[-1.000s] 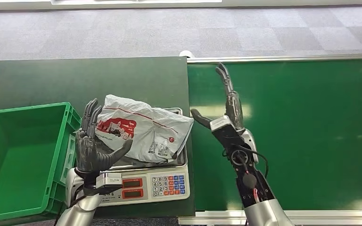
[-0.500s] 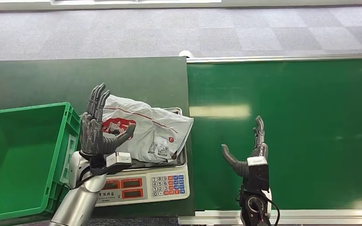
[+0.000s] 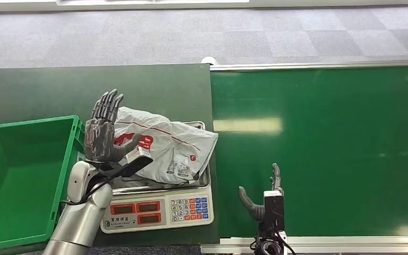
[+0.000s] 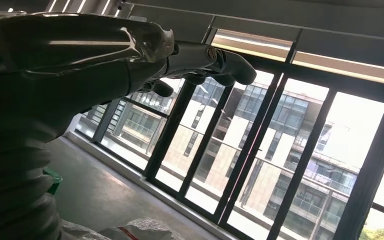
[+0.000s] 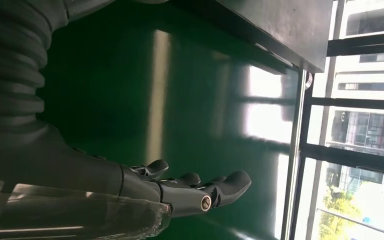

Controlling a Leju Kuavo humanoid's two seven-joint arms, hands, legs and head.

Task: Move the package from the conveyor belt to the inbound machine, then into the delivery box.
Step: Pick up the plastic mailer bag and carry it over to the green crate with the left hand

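Right then, the package (image 3: 164, 146) lay on the scale (image 3: 159, 204), between the green bin (image 3: 16, 180) and the conveyor belt (image 3: 324, 149). Left hand (image 3: 102, 135) was raised just beside the package, fingers spread, holding nothing. Right hand (image 3: 265, 199) sat low over the belt, fingers apart, empty.

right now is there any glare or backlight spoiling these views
Head view: a pale glare streak on the belt, the bag evenly lit. Left wrist view: bright windows leave the left hand a dark silhouette. Right wrist view: window glare on the belt, right hand dim.
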